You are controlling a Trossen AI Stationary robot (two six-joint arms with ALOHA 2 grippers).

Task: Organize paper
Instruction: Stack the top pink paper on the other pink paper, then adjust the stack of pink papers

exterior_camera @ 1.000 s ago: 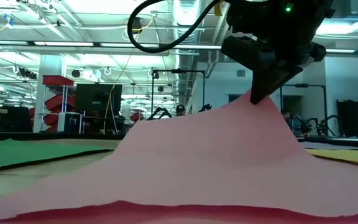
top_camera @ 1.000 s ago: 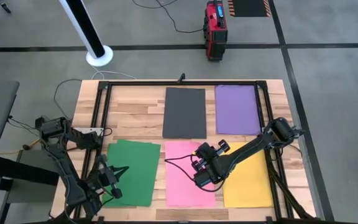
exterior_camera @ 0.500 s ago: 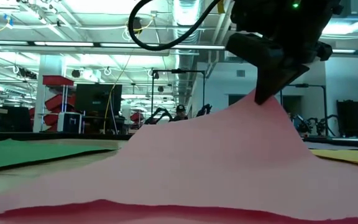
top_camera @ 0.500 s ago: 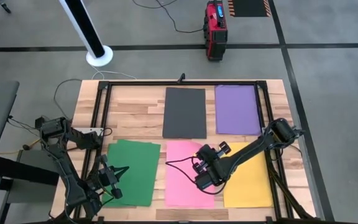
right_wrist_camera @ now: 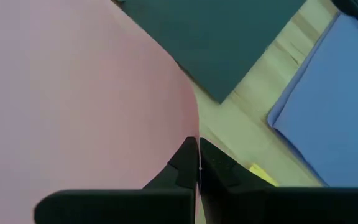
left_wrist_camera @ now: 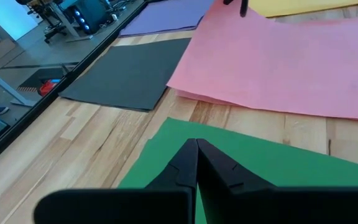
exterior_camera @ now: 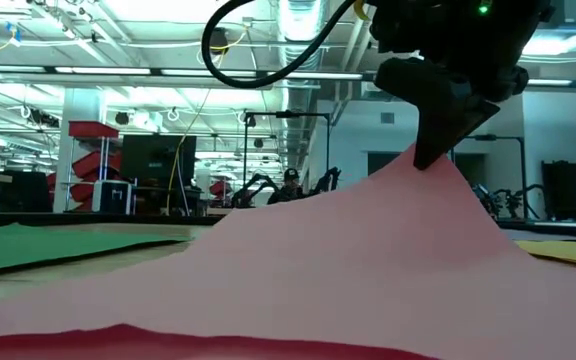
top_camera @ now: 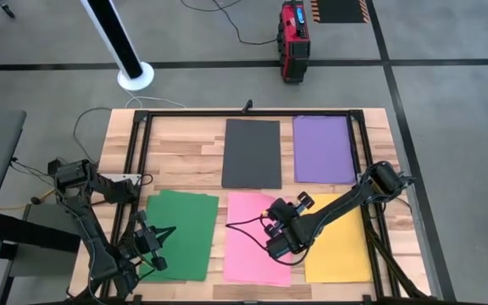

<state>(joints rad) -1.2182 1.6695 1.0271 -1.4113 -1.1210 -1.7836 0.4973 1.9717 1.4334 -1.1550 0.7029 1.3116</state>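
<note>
The right tool (exterior_camera: 436, 160) has edged rightward — pink sheet (exterior_camera: 298, 270) pinched, tented beneath it.

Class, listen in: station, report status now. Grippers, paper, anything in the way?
Right gripper shut on pink sheet, lifting its edge into a peak. Left gripper shut, empty, over green sheet. Yellow sheet lies right beside the pink one.

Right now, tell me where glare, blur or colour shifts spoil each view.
Low view: ceiling lights glare, and the near edge of the pink sheet is blurred. Right wrist view: the purple sheet reads blue. High view: evenly lit. Left wrist view: the green sheet is sharp.
</note>
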